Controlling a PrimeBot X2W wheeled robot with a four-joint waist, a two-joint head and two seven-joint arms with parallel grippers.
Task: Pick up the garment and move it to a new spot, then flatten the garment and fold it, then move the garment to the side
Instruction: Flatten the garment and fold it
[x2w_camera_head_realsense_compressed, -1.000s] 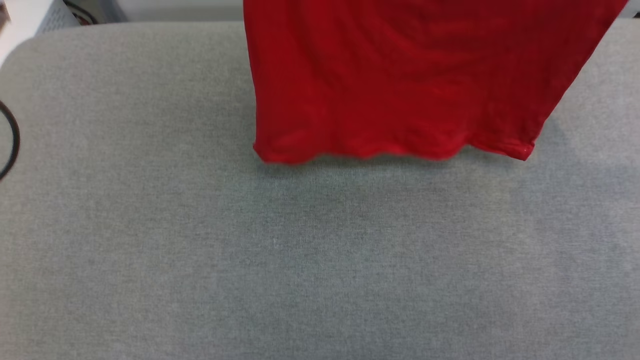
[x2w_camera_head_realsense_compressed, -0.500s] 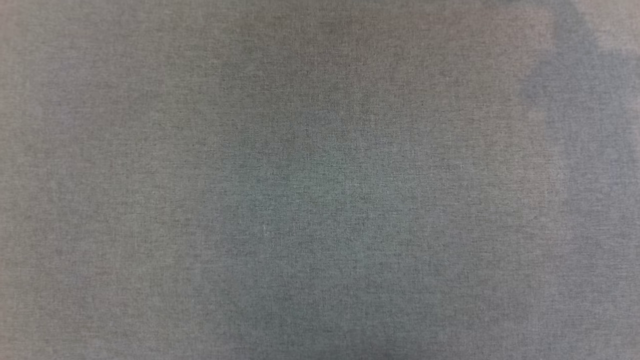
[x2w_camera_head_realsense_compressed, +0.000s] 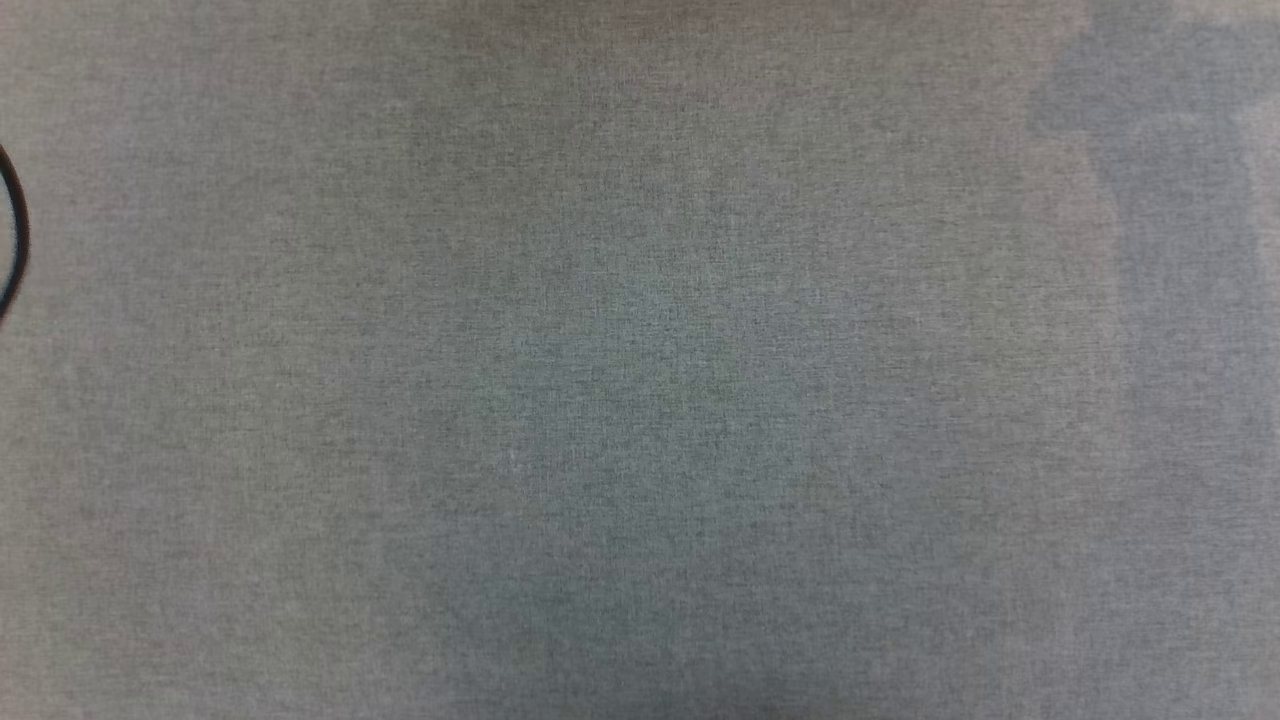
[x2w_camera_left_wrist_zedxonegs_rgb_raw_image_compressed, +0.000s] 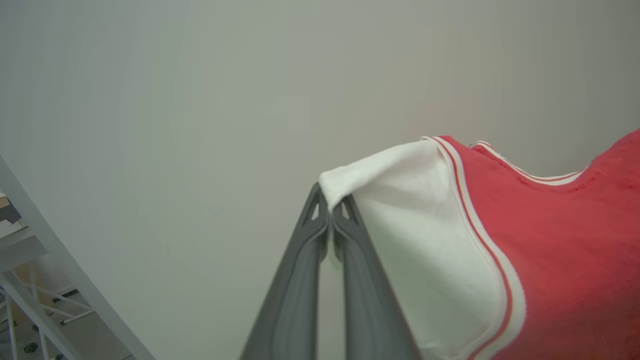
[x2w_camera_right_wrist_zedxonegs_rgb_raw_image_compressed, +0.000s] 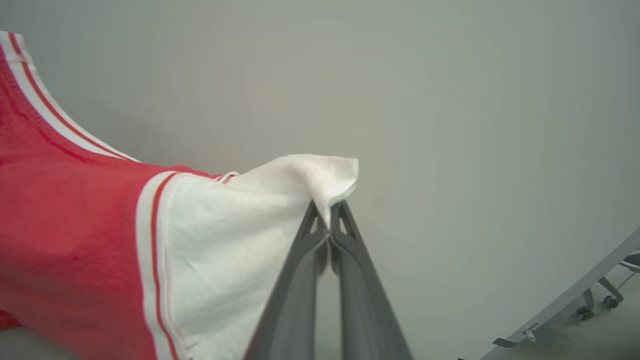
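The garment (x2w_camera_left_wrist_zedxonegs_rgb_raw_image_compressed: 560, 250) is a red shirt with white sleeves and red-and-white striped trim, held up in the air in front of a pale wall. In the left wrist view my left gripper (x2w_camera_left_wrist_zedxonegs_rgb_raw_image_compressed: 330, 207) is shut on the edge of one white sleeve (x2w_camera_left_wrist_zedxonegs_rgb_raw_image_compressed: 420, 225). Over in the right wrist view my right gripper (x2w_camera_right_wrist_zedxonegs_rgb_raw_image_compressed: 328, 210) pinches the tip of the other white sleeve (x2w_camera_right_wrist_zedxonegs_rgb_raw_image_compressed: 240, 230), and the garment's red body (x2w_camera_right_wrist_zedxonegs_rgb_raw_image_compressed: 65, 235) spreads away to the left. The grey fabric table (x2w_camera_head_realsense_compressed: 640, 400) lies below in the head view.
A black cable loop (x2w_camera_head_realsense_compressed: 15, 235) shows at the left edge of the head view. A shadow (x2w_camera_head_realsense_compressed: 1160, 180) falls on the table's upper right. A white metal frame (x2w_camera_left_wrist_zedxonegs_rgb_raw_image_compressed: 45, 280) stands at the lower left of the left wrist view, and a grey bar with castors (x2w_camera_right_wrist_zedxonegs_rgb_raw_image_compressed: 575, 305) at the right wrist view's lower right.
The head camera has tilted down: a second ago the garment's red hem hung at the top of the head view above the table's far edge, and now grey table fabric covers that view.
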